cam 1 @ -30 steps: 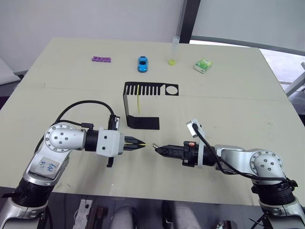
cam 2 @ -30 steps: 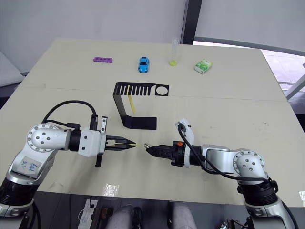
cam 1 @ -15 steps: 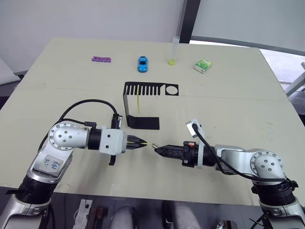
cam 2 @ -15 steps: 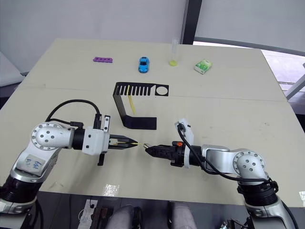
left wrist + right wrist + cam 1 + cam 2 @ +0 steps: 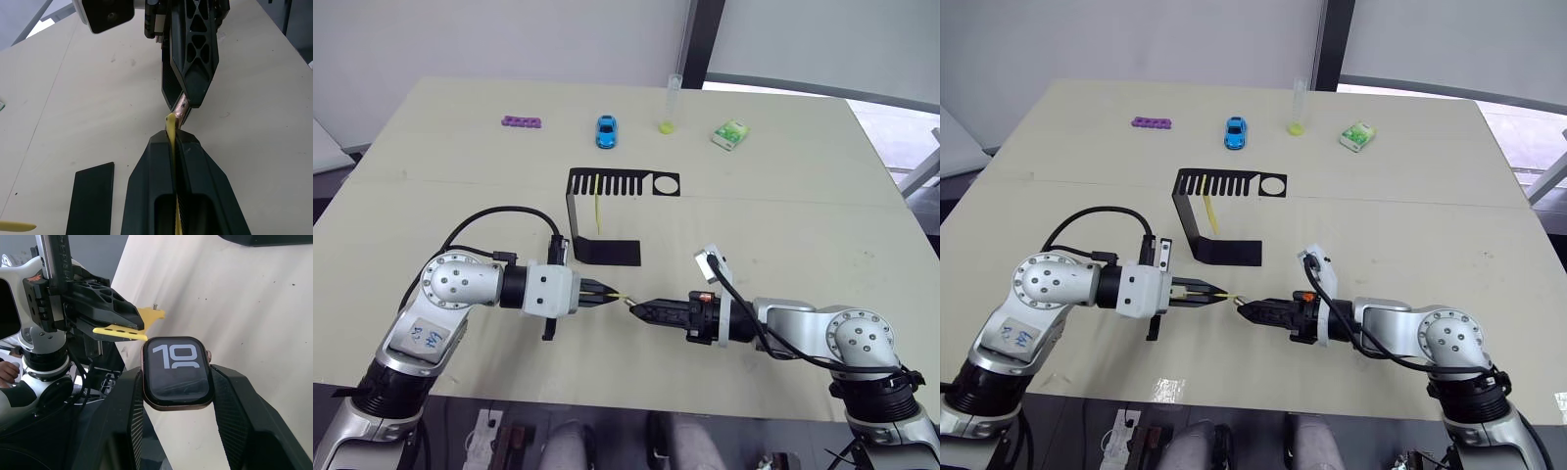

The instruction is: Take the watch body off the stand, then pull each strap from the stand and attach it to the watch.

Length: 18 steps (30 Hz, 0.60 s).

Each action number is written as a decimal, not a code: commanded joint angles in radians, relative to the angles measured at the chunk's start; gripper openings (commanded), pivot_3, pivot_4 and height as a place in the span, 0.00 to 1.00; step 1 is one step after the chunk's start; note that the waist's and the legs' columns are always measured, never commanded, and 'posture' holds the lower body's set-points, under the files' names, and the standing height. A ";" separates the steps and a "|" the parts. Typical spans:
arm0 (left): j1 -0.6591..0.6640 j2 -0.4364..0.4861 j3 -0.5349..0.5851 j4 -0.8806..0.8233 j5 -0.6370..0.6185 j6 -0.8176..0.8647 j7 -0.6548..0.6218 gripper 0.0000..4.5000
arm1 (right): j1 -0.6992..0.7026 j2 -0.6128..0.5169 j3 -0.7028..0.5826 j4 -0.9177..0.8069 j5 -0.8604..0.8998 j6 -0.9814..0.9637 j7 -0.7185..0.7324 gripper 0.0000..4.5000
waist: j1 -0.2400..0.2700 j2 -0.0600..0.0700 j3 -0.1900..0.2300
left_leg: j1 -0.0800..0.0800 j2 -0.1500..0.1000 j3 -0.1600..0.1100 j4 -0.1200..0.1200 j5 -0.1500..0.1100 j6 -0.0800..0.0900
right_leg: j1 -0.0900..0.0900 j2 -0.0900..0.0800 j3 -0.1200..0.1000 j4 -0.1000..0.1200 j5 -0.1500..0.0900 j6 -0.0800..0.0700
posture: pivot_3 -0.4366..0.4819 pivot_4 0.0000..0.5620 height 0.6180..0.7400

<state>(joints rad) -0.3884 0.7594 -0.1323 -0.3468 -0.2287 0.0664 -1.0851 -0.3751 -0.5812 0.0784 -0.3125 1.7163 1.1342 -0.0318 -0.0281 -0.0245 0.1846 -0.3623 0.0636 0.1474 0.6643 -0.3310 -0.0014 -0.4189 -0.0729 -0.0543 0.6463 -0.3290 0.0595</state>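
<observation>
Over table front, left hand [image 5: 608, 294] pinching strap [image 5: 128, 328], facing right hand [image 5: 636, 307] gripping watch body [image 5: 177, 372]

A pale beige tabletop [image 5: 783, 196] is seen, with a faint seam running across it behind the middle. Along the far edge a purple block strip [image 5: 522, 122], a blue toy car [image 5: 606, 129], a clear tube with a yellow-green bottom [image 5: 669, 106] and a small green-and-white pack [image 5: 730, 134] are lined up, well apart. Nearer the middle, the black stand [image 5: 603, 213] is set on its flat foot.
</observation>
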 commanded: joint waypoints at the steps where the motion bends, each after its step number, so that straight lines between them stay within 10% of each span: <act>1: -0.004 -0.003 0.002 -0.027 -0.002 -0.007 0.002 0.00 | 0.004 -0.003 -0.005 -0.045 0.029 -0.019 -0.001 0.34 | 0.000 0.000 0.000 | 0.000 0.000 0.000 0.000 0.000 0.000 | 0.000 0.000 0.000 0.000 0.000 0.000 | 0.48 0.27 1.00; 18: 0.024 0.008 0.014 -0.043 -0.006 0.000 0.008 0.00 | 0.002 -0.001 -0.005 -0.036 0.029 -0.020 -0.004 0.34 | 0.000 0.000 0.000 | 0.000 0.000 0.000 0.000 0.000 0.000 | 0.000 0.000 0.000 0.000 0.000 0.000 | 0.48 0.27 1.00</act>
<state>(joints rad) -0.3730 0.7635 -0.1294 -0.3521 -0.2313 0.0669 -1.0817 -0.3702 -0.5815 0.0784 -0.3125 1.7173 1.1342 -0.0329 -0.0280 -0.0246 0.1846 -0.3623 0.0636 0.1474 0.6645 -0.3309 -0.0013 -0.4189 -0.0729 -0.0543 0.6465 -0.3290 0.0595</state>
